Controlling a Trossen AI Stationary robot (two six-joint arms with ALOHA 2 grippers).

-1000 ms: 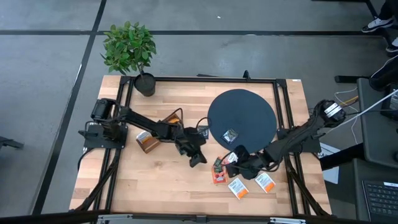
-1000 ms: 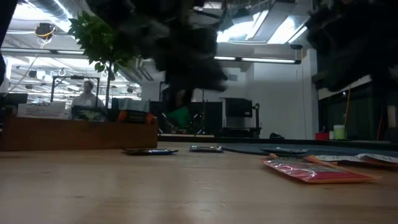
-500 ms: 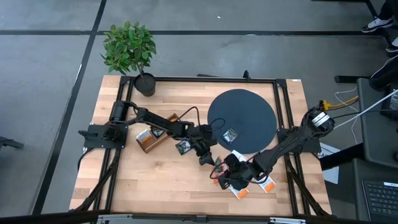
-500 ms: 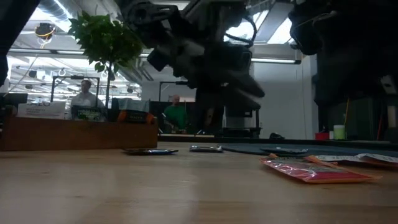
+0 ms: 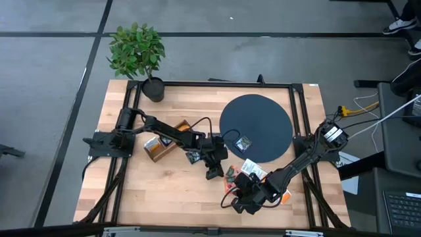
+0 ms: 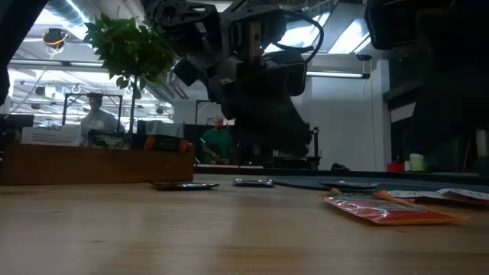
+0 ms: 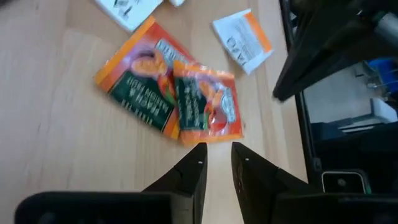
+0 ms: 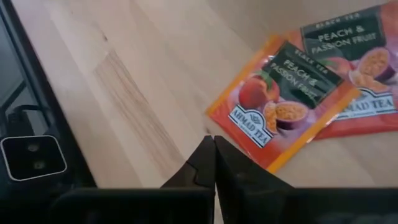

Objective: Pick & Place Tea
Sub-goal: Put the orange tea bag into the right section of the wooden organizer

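Note:
Two red-orange tea sachets [image 7: 186,99] lie flat and overlapping on the wood; they also show in the right wrist view [image 8: 283,102]. A white sachet with an orange band [image 7: 244,40] lies beyond them. A dark sachet [image 5: 244,143] rests on the dark disc and another [image 5: 192,156] lies by the wooden box. My left gripper [image 7: 218,152] hovers just short of the red-orange pair, fingers a narrow gap apart and holding nothing; it also shows in the high view [image 5: 212,174]. My right gripper [image 8: 214,144] is shut over bare wood near the table's near edge [image 5: 238,203].
The brown wooden divided box [image 5: 158,146] sits left of centre. The large dark round disc [image 5: 255,126] fills the far right. A potted plant [image 5: 137,52] stands at the far left corner. A black frame rail [image 8: 25,124] borders the near edge. My right arm hides several sachets.
My right gripper has travelled toward the near edge and a little leftward, past the sachets, which its arm now covers in the high view. My left gripper has shifted right toward the red-orange sachets, then drawn back slightly. No sachet has moved.

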